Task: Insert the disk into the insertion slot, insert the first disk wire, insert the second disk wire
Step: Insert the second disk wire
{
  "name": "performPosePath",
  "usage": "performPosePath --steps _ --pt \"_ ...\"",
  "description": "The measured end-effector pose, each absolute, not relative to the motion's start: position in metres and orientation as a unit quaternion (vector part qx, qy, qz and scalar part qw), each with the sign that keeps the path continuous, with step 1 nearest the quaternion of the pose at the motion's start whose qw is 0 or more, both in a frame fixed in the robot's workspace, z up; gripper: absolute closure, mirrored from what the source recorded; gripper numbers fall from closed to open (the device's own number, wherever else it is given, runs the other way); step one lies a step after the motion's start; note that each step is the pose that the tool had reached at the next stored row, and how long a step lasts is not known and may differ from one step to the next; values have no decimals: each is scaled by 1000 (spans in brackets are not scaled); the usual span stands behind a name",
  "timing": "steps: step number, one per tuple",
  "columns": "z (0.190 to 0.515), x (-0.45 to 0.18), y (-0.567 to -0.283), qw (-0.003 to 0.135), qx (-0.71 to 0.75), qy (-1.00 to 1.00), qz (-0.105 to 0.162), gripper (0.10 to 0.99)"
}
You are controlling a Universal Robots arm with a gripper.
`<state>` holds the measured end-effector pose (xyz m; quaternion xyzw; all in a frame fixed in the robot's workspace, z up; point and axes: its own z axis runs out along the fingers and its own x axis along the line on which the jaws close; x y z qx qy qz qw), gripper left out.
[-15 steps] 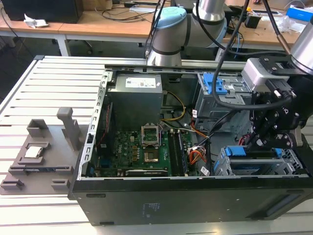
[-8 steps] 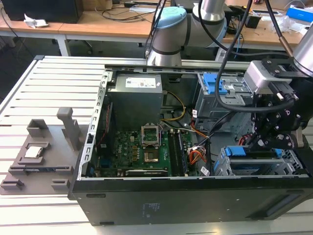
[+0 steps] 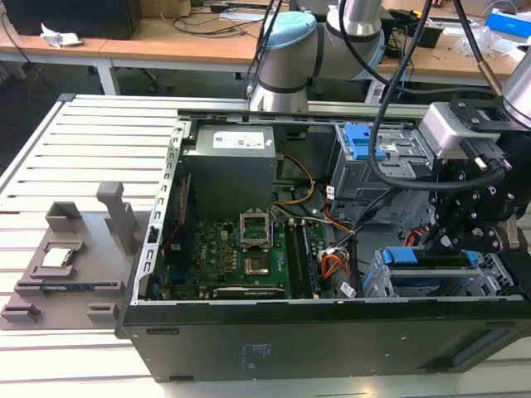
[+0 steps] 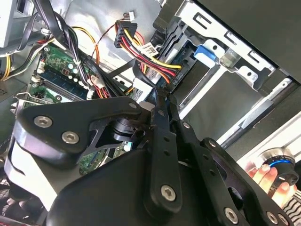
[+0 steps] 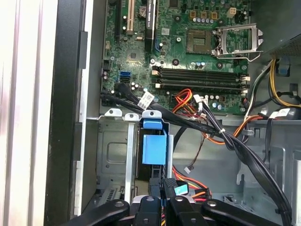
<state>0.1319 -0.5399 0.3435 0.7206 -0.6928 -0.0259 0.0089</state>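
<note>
Just ahead of the pincer (image 5: 162,187), almost at its tips, sits the disk (image 5: 154,148), its blue carrier already down inside the slot (image 5: 113,150). In the first wrist view the carrier's long side runs straight away from the tips toward the motherboard (image 5: 197,52), so pincer and disk are in line rather than side by side.

Right at the tips, on the disk's near end, lies the first wire (image 4: 150,59). In the second wrist view its red, yellow and black strands come from a dark plug (image 4: 124,30) farther out, sweep past the pincer (image 4: 157,96) and end at the disk's edge beside it.

The fingers are clenched close together. Whether they pinch a connector I cannot tell, as their own bodies cover the spot.

In the exterior view the arm reaches from behind the case (image 3: 332,340) and bends down over the corner at that view's right. Its wrist is held so that the pincer (image 3: 448,240) points almost straight down at the disk (image 3: 431,259) in the slot (image 3: 377,286). The case rests on a slatted counter (image 3: 50,141).
</note>
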Motion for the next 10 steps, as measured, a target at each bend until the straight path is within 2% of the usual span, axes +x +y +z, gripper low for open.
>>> performPosePath --steps 10 --pt "341 132 -541 8 721 -693 -27 937"
